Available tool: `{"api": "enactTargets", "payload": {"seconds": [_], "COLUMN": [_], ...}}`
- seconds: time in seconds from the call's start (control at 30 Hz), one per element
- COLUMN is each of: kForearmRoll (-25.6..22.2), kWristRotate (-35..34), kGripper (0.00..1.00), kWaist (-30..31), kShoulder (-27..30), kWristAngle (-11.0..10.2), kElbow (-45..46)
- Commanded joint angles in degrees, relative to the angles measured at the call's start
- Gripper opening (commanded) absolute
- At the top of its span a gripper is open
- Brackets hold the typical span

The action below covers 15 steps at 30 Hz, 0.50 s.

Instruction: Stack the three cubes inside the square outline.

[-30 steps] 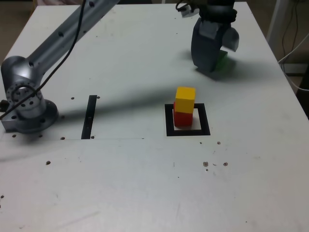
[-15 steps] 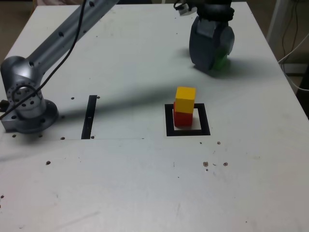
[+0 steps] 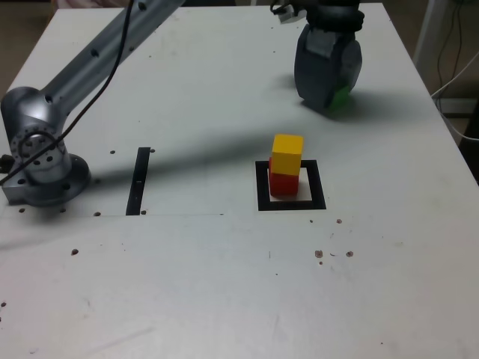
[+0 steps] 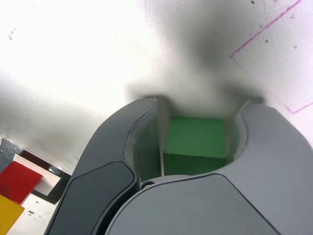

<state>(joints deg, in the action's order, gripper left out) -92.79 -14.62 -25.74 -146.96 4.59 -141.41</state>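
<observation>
At the far right of the exterior view, the green cube (image 3: pixel 343 96) rests on the table, mostly hidden behind my gripper (image 3: pixel 330 91). In the wrist view the green cube (image 4: pixel 195 139) sits between the two dark jaws of the gripper (image 4: pixel 199 106), which are closed in against its sides. The yellow cube (image 3: pixel 287 154) stands on the red cube (image 3: pixel 283 184) inside the square outline (image 3: pixel 262 188), nearer the camera than the gripper. The red cube (image 4: pixel 17 178) and yellow cube (image 4: pixel 7 215) also show at the wrist view's corner.
A narrow black strip (image 3: pixel 138 182) lies on the table at the exterior view's left, beside the arm's base (image 3: pixel 41 161). The arm's link crosses above the table's far left. Cables (image 3: pixel 453 75) hang past the table's right edge. Thin pink lines (image 4: pixel 264 34) mark the table.
The jaws have closed from wide open to tight around the green cube. The gripper has hardly shifted and the stack in the outline has not moved.
</observation>
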Motion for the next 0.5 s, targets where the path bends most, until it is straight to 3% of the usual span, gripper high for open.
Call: {"api": "enactTargets", "payload": {"seconds": [0.0, 0.47], "kForearmRoll": [-0.91, -0.99], "kWristRotate": [0.23, 2.91], "kGripper": [0.35, 0.35], "kWaist": [0.21, 1.12], "kShoulder": [-0.23, 2.48], "kWristAngle": [0.13, 0.34], "kElbow": [0.08, 1.63]}}
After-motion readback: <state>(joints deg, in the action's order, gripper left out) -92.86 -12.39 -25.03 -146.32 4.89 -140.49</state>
